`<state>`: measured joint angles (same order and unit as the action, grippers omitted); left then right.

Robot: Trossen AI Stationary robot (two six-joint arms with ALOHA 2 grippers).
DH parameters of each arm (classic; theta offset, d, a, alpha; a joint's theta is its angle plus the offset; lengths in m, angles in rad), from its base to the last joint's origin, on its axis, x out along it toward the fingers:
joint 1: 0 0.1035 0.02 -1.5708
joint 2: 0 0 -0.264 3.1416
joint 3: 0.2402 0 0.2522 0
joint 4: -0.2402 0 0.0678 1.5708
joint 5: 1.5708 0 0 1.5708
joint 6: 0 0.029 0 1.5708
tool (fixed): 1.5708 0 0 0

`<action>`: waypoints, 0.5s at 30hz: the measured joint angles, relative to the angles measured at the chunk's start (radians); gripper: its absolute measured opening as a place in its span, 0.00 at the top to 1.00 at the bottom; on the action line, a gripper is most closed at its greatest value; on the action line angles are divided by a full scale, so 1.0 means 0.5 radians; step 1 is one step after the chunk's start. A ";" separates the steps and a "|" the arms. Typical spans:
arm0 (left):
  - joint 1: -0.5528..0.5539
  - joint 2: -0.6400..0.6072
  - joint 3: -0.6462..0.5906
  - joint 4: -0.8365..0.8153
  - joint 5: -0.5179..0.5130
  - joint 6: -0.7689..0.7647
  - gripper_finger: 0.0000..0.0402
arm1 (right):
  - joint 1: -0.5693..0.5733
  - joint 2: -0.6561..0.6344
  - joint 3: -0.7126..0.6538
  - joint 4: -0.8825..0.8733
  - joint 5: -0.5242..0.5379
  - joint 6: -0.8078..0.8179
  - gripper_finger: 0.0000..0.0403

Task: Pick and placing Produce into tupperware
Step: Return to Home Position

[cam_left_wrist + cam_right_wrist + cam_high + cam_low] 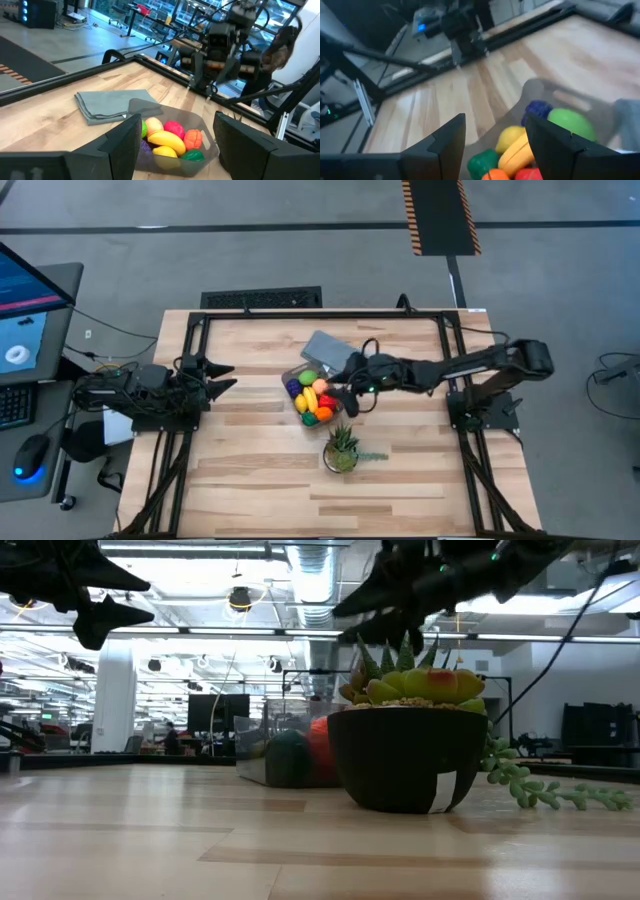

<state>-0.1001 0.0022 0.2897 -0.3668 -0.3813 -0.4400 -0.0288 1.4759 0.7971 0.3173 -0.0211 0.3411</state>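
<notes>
Right gripper over partly hidden tupperware

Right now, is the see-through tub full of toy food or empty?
Pretty full. The clear tub holds a heap of toy produce: a yellow banana among red, orange, green and purple pieces.

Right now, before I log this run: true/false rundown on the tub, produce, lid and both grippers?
1. All visible produce lies inside the tupperware. True.
2. The right gripper is shut on a piece of produce. False: it is open and empty, above the table by the tupperware's edge.
3. The lid is on the tupperware. False: no lid is in view.
4. The left gripper is open at the table's left side, apart from the tupperware. True.
5. The potted plant lies tipped over. False: it stands upright.
</notes>
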 joint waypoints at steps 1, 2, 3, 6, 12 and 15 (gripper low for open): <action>0.000 0.000 0.000 -0.001 0.000 -0.004 0.42 | -0.011 -0.056 0.000 -0.045 0.008 0.006 0.43; -0.001 0.001 0.000 -0.002 0.000 -0.019 0.42 | -0.022 -0.115 0.000 -0.101 0.015 0.008 0.43; 0.000 0.000 0.000 -0.002 0.000 -0.038 0.42 | -0.035 -0.178 0.000 -0.172 0.016 0.022 0.43; 0.000 0.000 0.000 -0.003 0.000 -0.121 0.42 | -0.073 -0.348 0.000 -0.341 0.018 0.109 0.43; 0.000 0.000 0.000 -0.039 0.001 -0.256 0.42 | -0.106 -0.671 0.000 -0.669 0.012 0.137 0.43; 0.000 0.000 0.000 -0.090 0.004 -0.261 0.42 | -0.105 -0.794 0.000 -0.835 0.007 0.138 0.43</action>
<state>-0.1001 0.0021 0.2897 -0.4118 -0.3792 -0.5704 -0.0811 1.0791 0.7971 -0.1003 -0.0178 0.4100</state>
